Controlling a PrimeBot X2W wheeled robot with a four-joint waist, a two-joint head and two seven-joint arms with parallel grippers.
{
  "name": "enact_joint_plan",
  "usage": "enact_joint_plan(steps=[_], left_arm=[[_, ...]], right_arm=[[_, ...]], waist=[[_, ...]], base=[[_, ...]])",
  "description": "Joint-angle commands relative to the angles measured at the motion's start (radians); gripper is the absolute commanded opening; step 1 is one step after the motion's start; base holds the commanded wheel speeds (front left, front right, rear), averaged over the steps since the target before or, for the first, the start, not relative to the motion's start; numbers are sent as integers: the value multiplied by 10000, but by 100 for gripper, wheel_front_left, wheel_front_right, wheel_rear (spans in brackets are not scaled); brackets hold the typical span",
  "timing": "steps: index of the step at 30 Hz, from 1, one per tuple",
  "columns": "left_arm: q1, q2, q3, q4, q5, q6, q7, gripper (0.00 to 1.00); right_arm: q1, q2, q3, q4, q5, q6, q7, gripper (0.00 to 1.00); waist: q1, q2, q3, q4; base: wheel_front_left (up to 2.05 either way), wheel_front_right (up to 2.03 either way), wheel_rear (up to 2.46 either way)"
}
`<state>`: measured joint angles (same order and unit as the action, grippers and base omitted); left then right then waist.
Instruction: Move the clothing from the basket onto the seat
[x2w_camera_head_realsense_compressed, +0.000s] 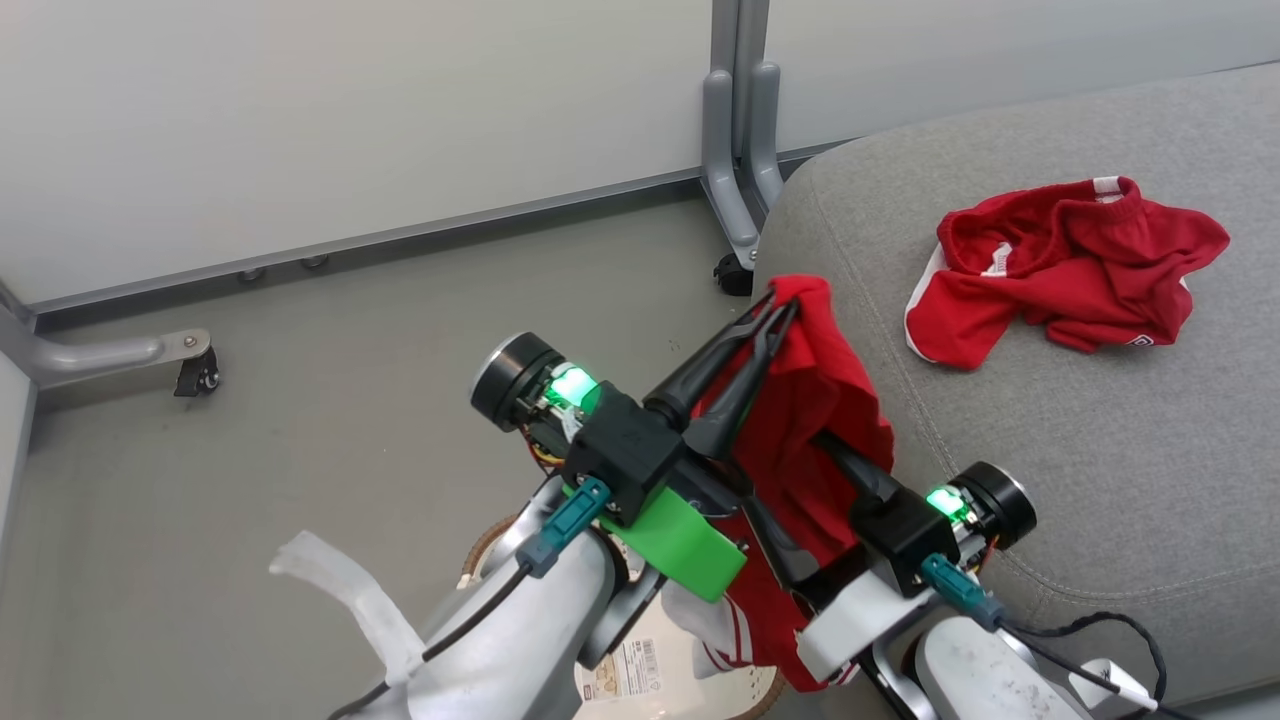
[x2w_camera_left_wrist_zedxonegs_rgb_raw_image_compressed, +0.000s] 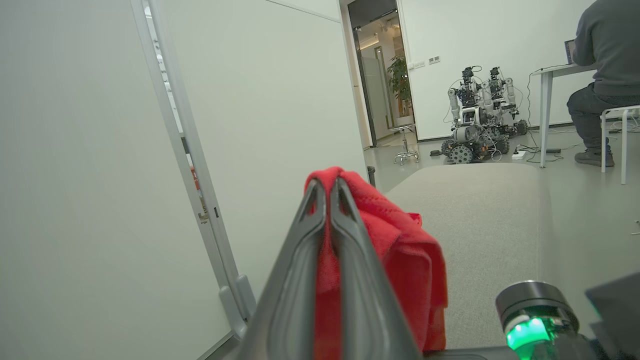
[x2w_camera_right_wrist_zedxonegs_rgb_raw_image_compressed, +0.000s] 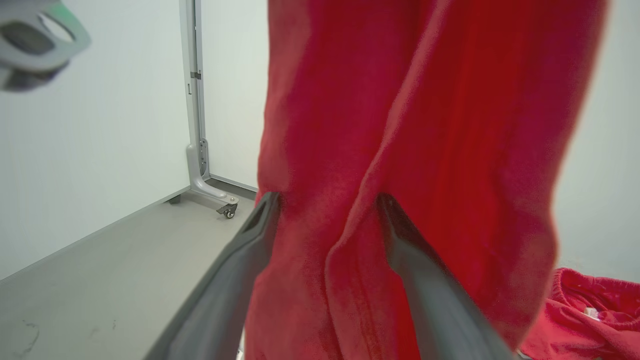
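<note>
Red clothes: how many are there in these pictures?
2. One red garment lies crumpled on the grey seat. The other garment hangs pinched in the left gripper, falling between the open fingers of the right gripper. The basket below is mostly covered; more may be hidden.

Red garment (x2w_camera_head_realsense_compressed: 1060, 265), white trim: crumpled on light-grey seat (x2w_camera_head_realsense_compressed: 1100, 450), toward far edge. Second red garment (x2w_camera_head_realsense_compressed: 810, 420): hanging, top pinched in left fingers (x2w_camera_head_realsense_compressed: 745, 345), beside seat's left edge, above cream basket (x2w_camera_head_realsense_compressed: 720, 695).
</note>
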<state>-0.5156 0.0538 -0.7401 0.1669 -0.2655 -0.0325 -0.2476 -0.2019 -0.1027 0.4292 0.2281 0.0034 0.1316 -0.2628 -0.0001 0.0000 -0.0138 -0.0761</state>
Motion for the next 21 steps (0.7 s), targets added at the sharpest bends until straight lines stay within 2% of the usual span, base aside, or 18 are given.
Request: enact_joint_plan(steps=[1,4,5,6,7,16,17,18,19,20,21], left_arm=[[-196,-12,-102,-83,-170,-1,18,0],[-315,-24,-326,-169,-233,77,81,0],[-363,-25,-406,-177,-283,102,113,0],[-392,-28,-458,-176,-316,127,124,0],[-405,-30,-511,-163,-333,156,126,0],[-316,113,-373,453,-604,398,195,0],[-264,150,-352,527,-639,428,206,33],[-223,180,-336,578,-666,429,233,48],[-175,205,-334,620,-695,428,240,90],[-132,216,-322,660,-717,449,252,99],[-67,237,-325,716,-750,466,271,100]], right_arm=[[-199,76,-63,81,26,-17,-31,100],[-301,217,-193,48,-12,-17,-29,100],[-300,262,-241,104,47,-17,-31,93],[-320,298,-251,126,43,-17,-29,44],[-336,347,-277,120,69,-17,-31,0],[-221,390,36,99,316,-17,-31,0],[-177,387,2,29,350,-17,-31,0],[-154,390,-108,-68,363,-17,-31,0],[-113,397,-200,-162,368,-17,-31,0],[-68,405,-230,-221,356,-17,-31,0],[-16,410,-278,-270,320,-17,-31,0]], waist=[[1,0,11,44],[1,0,30,110],[1,0,40,134],[1,0,48,149],[1,0,58,160],[1,0,125,175],[1,0,136,172],[1,0,147,171],[1,0,161,175],[1,0,170,179],[1,0,177,182]], base=[[0,0,0],[0,0,0],[0,0,0],[0,0,0],[0,0,0],[0,0,0],[0,0,0],[0,0,0],[0,0,0],[0,0,0],[0,0,0]])
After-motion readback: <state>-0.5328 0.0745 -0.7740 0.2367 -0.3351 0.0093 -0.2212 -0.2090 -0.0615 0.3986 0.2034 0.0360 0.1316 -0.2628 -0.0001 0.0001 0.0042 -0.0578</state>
